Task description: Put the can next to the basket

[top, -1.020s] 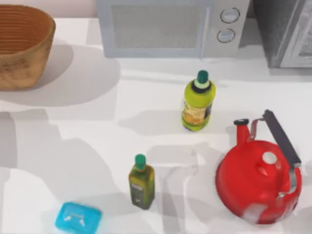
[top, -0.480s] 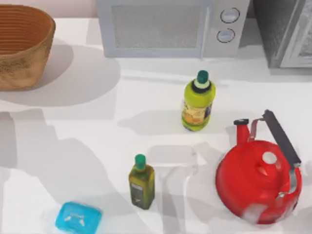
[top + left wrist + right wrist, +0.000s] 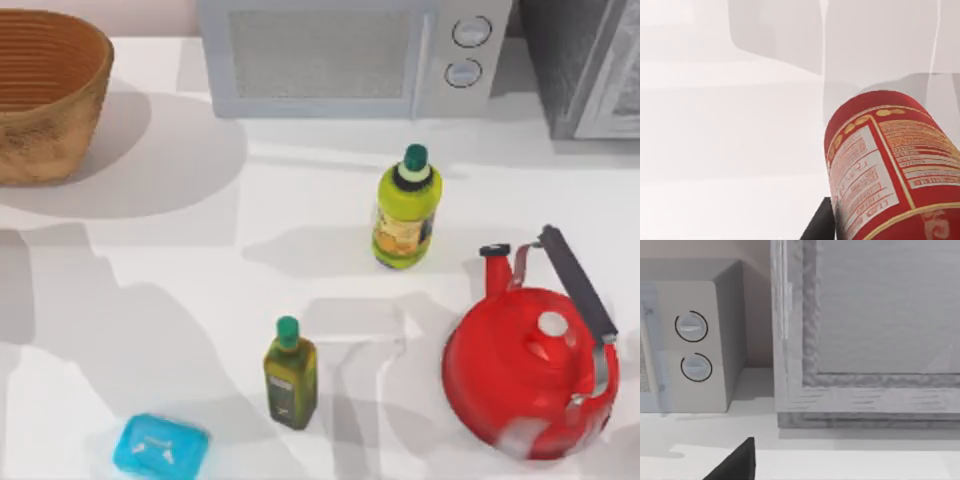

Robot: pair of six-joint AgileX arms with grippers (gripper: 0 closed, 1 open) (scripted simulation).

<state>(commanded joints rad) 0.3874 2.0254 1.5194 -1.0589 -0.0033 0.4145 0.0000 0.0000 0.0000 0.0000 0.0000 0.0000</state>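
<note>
The can (image 3: 890, 165) is red with gold trim and a white printed label, and it looms close in the left wrist view, tilted above the white table. My left gripper (image 3: 875, 232) is shut on it, with one dark finger (image 3: 819, 226) showing beside the can's lower end. The basket (image 3: 45, 95), tan woven wicker with a ribbed inside, stands at the table's far left corner. My right gripper (image 3: 735, 465) shows as a single dark finger low over the table, facing the microwave.
A microwave (image 3: 350, 55) and a grey cabinet (image 3: 585, 65) line the back edge. A yellow-green bottle (image 3: 405, 210) stands mid-table, a small olive bottle (image 3: 290, 375) nearer the front, a red kettle (image 3: 530, 370) at front right, and a blue box (image 3: 160, 447) at front left.
The arm shadows on the table's left side have shifted slightly. Nothing standing on the table has moved.
</note>
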